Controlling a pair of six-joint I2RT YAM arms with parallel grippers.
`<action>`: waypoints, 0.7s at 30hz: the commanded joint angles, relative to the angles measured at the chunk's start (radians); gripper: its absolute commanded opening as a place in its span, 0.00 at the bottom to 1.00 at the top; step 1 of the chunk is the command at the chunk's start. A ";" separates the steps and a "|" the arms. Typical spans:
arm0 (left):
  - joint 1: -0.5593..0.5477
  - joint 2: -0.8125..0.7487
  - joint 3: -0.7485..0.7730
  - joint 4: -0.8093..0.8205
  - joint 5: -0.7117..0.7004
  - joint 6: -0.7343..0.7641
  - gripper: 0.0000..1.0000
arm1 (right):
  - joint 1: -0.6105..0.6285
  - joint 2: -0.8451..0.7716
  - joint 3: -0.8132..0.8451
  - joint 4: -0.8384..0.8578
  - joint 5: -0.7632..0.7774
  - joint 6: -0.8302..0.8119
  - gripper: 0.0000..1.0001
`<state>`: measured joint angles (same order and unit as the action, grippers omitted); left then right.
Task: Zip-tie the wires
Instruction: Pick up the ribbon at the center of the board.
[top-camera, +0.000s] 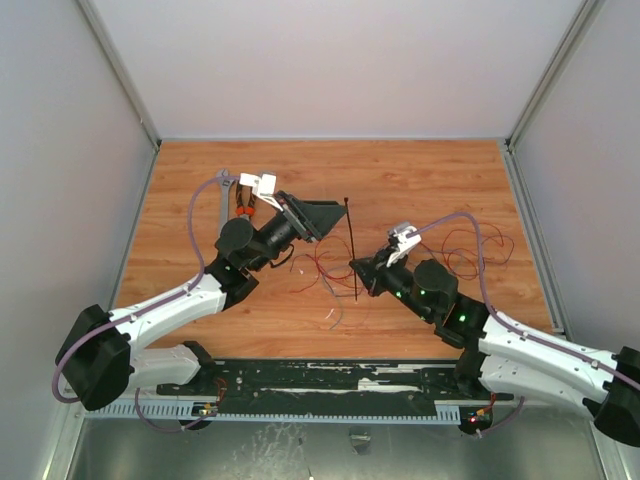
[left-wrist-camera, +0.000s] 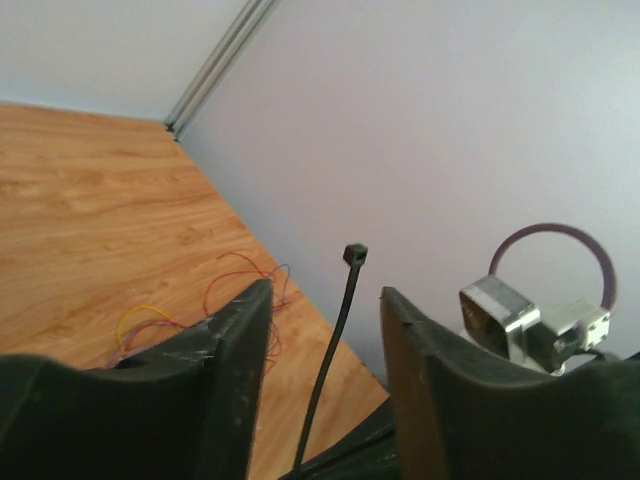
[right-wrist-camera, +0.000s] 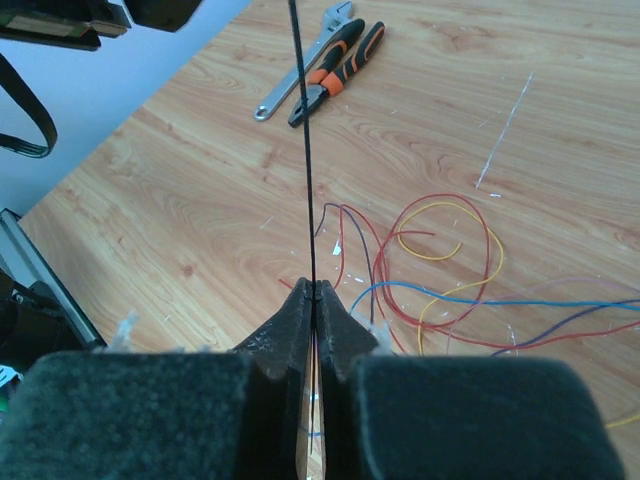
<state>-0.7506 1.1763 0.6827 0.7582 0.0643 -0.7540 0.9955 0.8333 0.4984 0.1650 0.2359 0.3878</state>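
- Zip tie (top-camera: 351, 240): thin, straight dark strip. In the top view its long axis runs near to far across the middle of the tabletop (top-camera: 420, 180), with the small square head at the far end.
- Right claw (right-wrist-camera: 312, 292): pinched tight on the zip tie toward its near end. A short tail sticks out on the near side and the long part leads away from the tips.
- Left claw (left-wrist-camera: 325, 300): jaws apart, one on each side of the strip near its head. The black fingers (left-wrist-camera: 225, 380) stand clear of it, with a gap on both sides.
- Wires (right-wrist-camera: 440, 257): very thin loose loops in red, maroon, yellow, blue and purple. They lie flat on the tabletop under and beside the right claw, and more coils lie off to the right.
- Tabletop: wood-grain laminate in warm orange-brown, with pale scuffs.
- Pliers (right-wrist-camera: 338, 72), with orange-and-black grips, lie at the far left just beside a grey metal wrench (right-wrist-camera: 300, 65). The two run roughly parallel.
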 joint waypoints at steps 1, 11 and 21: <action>-0.007 -0.003 -0.017 0.088 0.059 0.013 0.58 | -0.024 -0.039 0.028 -0.019 -0.048 -0.011 0.00; -0.006 0.007 -0.031 0.223 0.198 0.008 0.75 | -0.111 -0.117 0.034 -0.021 -0.283 -0.034 0.00; -0.006 0.033 -0.021 0.286 0.274 0.010 0.74 | -0.145 -0.118 0.060 -0.023 -0.409 -0.048 0.00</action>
<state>-0.7506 1.1934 0.6559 0.9817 0.2947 -0.7563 0.8612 0.7147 0.5137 0.1299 -0.1093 0.3573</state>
